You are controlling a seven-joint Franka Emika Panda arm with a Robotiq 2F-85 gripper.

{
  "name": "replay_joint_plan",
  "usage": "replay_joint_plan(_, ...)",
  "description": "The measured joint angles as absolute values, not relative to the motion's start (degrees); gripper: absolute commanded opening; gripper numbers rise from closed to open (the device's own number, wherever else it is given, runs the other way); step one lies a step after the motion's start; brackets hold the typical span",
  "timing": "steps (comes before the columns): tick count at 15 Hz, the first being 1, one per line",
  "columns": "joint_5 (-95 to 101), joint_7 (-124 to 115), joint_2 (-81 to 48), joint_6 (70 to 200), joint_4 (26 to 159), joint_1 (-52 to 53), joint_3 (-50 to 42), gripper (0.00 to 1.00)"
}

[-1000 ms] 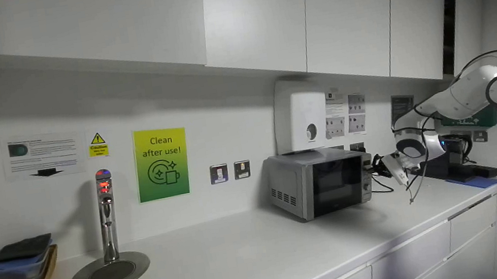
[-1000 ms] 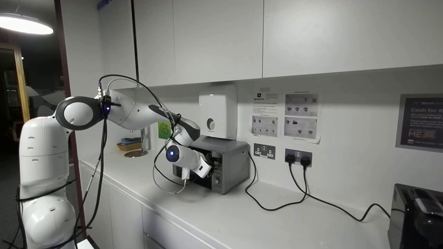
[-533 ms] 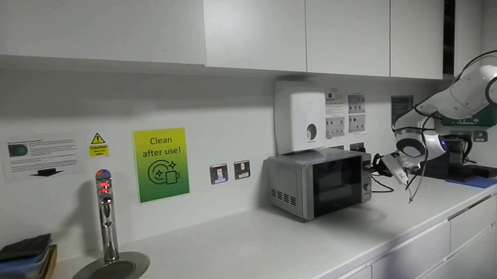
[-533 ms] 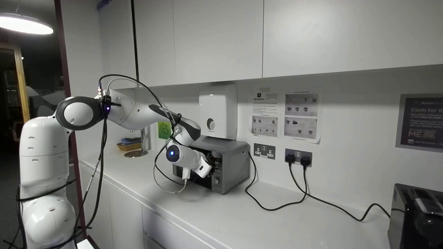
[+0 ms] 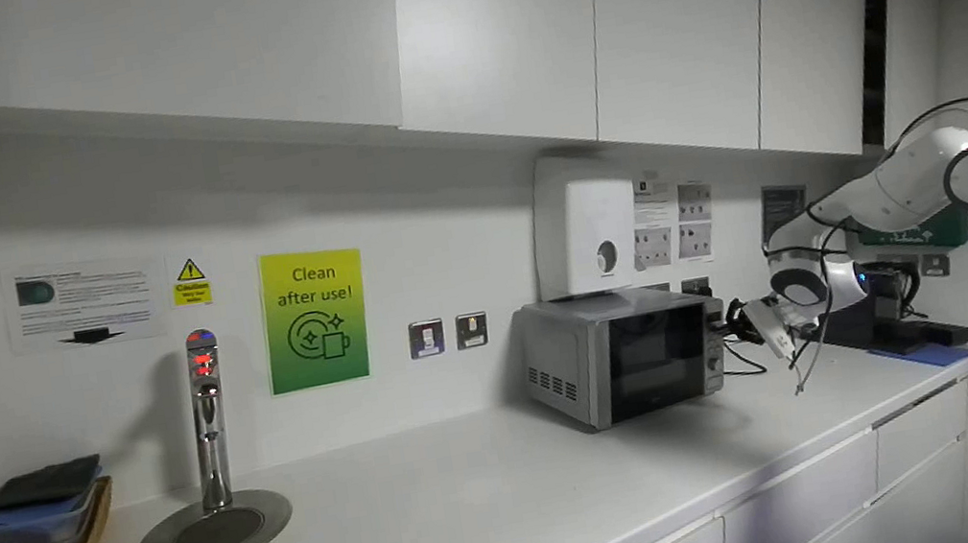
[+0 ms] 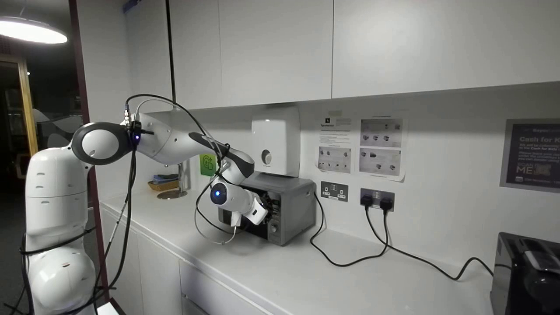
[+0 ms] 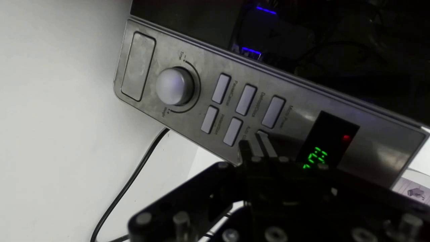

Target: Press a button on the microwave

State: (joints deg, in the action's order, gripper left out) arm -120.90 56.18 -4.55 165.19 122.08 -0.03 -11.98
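Your claw (image 7: 253,140), clenched empty, has barely moved over a half-hidden button (image 7: 256,147) on the microwave (image 5: 624,356) near the back edge of the tabletop (image 5: 482,505); pressing seems imminent.

Wrist view: gripper (image 7: 253,141) hides part of button (image 7: 268,146) on microwave (image 7: 267,80) and part of lit display (image 7: 329,139); whether it touches button cannot be told. Microwave's door (image 7: 336,60) runs past picture edge. Robot arm (image 6: 162,134) cut off in both exterior views; fine print on wall notices (image 6: 334,144) too small to read. In an exterior view, black appliance (image 6: 525,275) and dark poster (image 6: 534,155) cut off at right.
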Motion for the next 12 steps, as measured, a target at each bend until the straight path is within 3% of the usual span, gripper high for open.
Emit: replay_joint_plan(12, -120.0, 56.2, -4.7, 165.6, 122.1, 0.0, -12.0, 0.00)
